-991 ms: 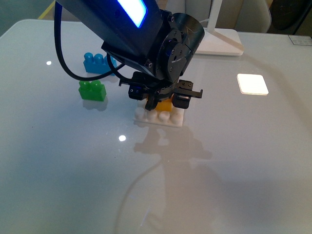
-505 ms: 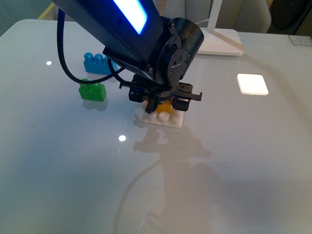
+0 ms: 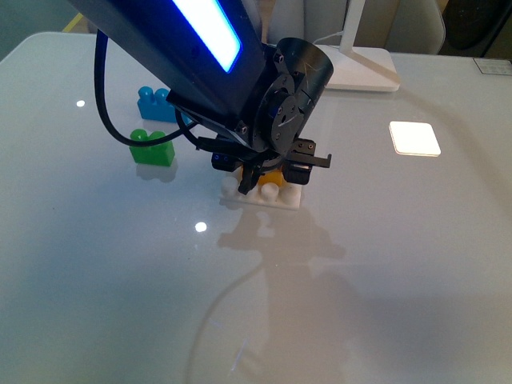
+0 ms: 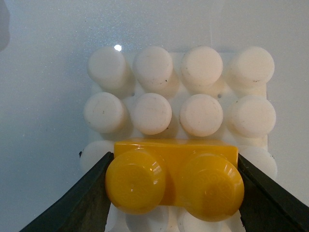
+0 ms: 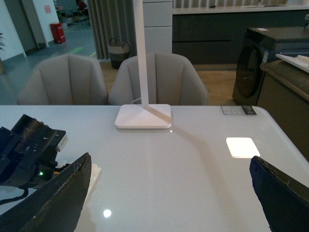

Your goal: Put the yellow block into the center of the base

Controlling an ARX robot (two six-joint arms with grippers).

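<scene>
My left gripper [image 3: 268, 174] is shut on the yellow block [image 4: 175, 181], a two-stud orange-yellow brick, and holds it down over the white studded base [image 3: 282, 194] in the middle of the table. In the left wrist view the block covers part of the base [image 4: 154, 87]; two rows of white studs show free beyond it. Whether the block is pressed home I cannot tell. Only a sliver of yellow [image 3: 274, 175] shows in the front view. My right gripper [image 5: 171, 193] is open and empty above the table, out of the front view.
A green two-stud brick [image 3: 152, 149] and a blue brick [image 3: 158, 104] lie left of the base. A white lamp foot [image 3: 362, 68] stands at the back. A bright light patch [image 3: 414, 138] lies on the table at right. Chairs [image 5: 157, 77] stand beyond the table.
My left gripper has sunk a little lower onto the base with the yellow block; less of the block shows in the front view. The base and other bricks have not moved.
</scene>
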